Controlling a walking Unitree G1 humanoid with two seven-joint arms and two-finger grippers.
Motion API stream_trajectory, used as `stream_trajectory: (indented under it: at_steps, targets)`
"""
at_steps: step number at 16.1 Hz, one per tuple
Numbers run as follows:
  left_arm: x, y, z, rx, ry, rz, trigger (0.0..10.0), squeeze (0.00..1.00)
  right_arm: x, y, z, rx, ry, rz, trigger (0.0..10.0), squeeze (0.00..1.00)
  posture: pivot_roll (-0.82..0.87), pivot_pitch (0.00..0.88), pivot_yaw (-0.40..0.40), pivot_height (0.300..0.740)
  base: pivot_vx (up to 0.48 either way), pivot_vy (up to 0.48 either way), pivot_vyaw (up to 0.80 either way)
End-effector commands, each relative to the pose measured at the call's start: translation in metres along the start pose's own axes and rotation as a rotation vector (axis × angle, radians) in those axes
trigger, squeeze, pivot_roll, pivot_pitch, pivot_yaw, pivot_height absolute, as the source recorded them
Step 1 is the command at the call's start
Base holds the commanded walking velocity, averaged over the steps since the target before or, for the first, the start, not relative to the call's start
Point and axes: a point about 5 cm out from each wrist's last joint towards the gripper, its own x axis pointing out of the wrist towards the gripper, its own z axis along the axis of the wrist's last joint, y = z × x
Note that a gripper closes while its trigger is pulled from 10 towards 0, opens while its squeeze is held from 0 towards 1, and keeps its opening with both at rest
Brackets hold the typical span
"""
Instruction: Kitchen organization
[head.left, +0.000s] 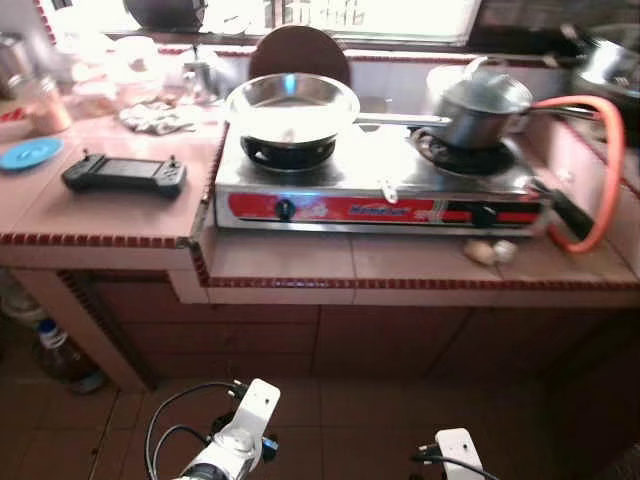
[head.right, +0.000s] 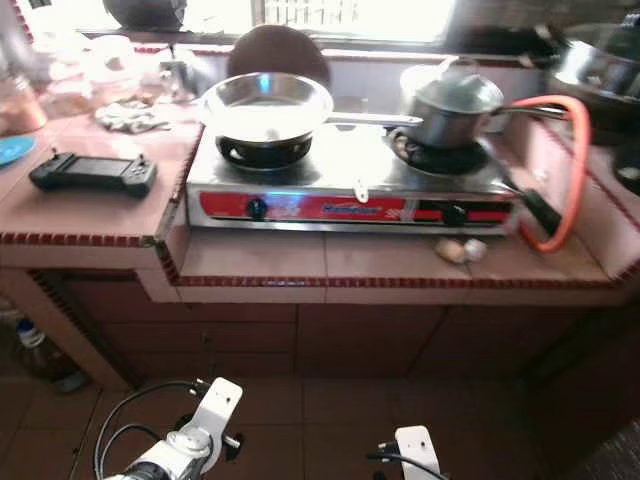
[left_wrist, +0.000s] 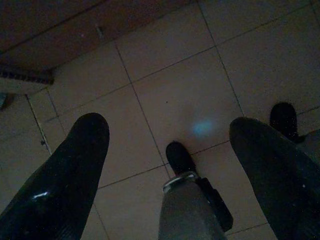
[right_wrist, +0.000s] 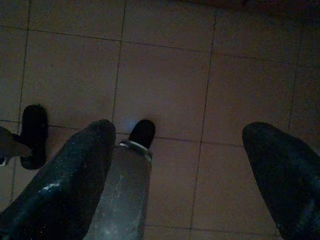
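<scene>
head views: soft blur, window (head.left: 380, 15) glare | wrist views: dim, shadowed

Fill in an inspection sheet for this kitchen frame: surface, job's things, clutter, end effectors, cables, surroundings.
Surface: tiled counter, pinkish with red edging, stepped lower under the stove.
Job's things: two-burner gas stove; frying pan on its left burner; lidded saucepan on its right burner.
Clutter: black handheld controller, blue lid, crumpled cloth, jars at back left, small pale items before the stove.
End effectors: left end effector and right end effector both open, hanging idle over the floor.
Cables: orange gas hose looping right of the stove; black wires on the left arm.
Surroundings: bright window behind; plastic bottle on the floor.
</scene>
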Motion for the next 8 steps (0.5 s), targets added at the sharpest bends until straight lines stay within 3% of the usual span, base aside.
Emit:
stream_trajectory:
  at_steps: [1,6,8]
  targets:
    - [-0.0002,-0.0042,-0.0007,-0.010,0.006,-0.006,10.0,0.00,-0.0007,-0.0016,-0.0032,0.006,0.015,-0.002,10.0,0.00,0.16,0.000,-0.090,0.740,0.000,0.000,0.00]
    - [-0.0002,-0.0051,-0.0016,-0.037,0.015,0.000,10.0,0.00,0.0003,-0.0015,0.0010,0.001,0.014,0.001,10.0,0.00,0.16,0.000,-0.097,0.740,0.000,0.000,0.00]
    - [-0.0002,-0.0046,-0.0014,-0.011,0.016,0.001,10.0,0.00,0.0002,-0.0015,0.0006,0.021,0.014,0.000,10.0,0.00,0.17,0.000,-0.095,0.740,0.000,0.000,-0.52]
